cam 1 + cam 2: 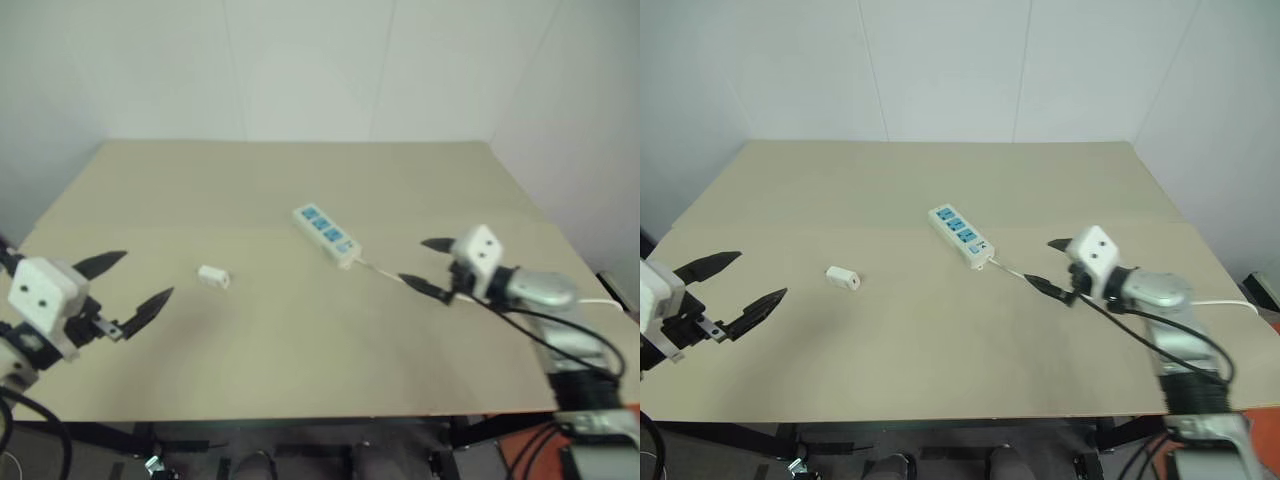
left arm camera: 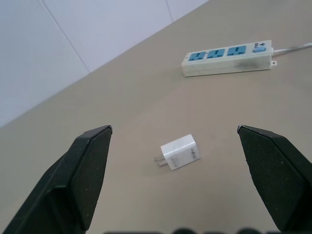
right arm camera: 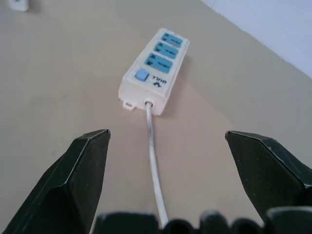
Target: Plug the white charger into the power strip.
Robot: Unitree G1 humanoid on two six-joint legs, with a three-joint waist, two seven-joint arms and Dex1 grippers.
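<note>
Approach step, nothing grasped: white charger (image 1: 213,276) lies on its side left of centre on the surface (image 1: 300,350), power strip (image 1: 326,234) at centre; left gripper (image 1: 132,282) and right gripper (image 1: 428,266), jaws released, must close in.

Lighting even, diffuse and fairly bright; soft faint shadows beneath the power strip (image 3: 155,68) and white charger (image 2: 180,151); left eye view slightly hazy, no glare on the table (image 1: 940,180)
</note>
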